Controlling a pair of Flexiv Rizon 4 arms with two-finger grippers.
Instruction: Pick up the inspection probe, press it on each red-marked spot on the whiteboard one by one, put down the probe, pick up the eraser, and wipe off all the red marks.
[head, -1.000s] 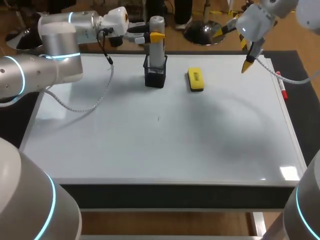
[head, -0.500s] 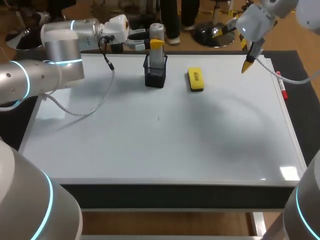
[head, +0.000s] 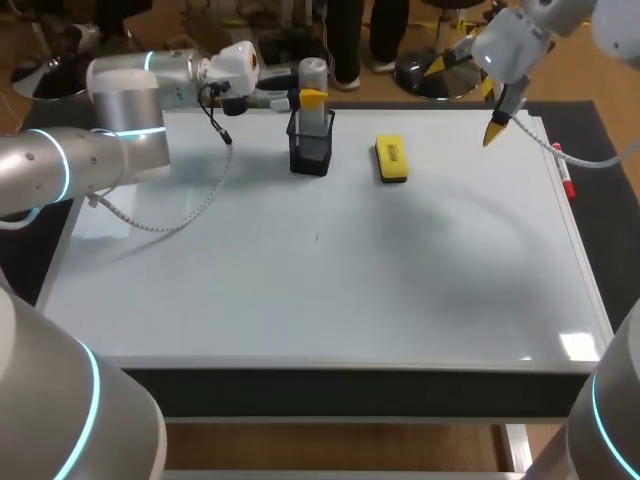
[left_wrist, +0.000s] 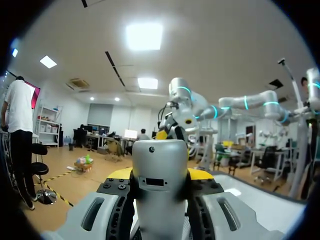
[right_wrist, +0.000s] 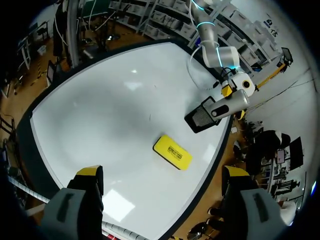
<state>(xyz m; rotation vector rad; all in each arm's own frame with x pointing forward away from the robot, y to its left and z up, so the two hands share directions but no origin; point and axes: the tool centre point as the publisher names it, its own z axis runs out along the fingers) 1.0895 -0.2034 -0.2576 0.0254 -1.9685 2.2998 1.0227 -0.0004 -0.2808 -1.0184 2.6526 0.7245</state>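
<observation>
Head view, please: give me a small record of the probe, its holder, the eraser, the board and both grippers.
probe: grey cylindrical probe, upright in black mesh holder at the far edge of the whiteboard
left arm: left gripper shut on the probe's top
right arm: right gripper open, empty, above the far right corner
eraser: yellow block eraser, flat on the board, beside the holder, apart
red marks: none visible

Bright, even light from overhead floods the white surface (head: 330, 300). A glare patch shines near its front right corner. Soft grey shadows with no hard outline spread over its middle and right side, and its left edge looks slightly dimmer.
</observation>
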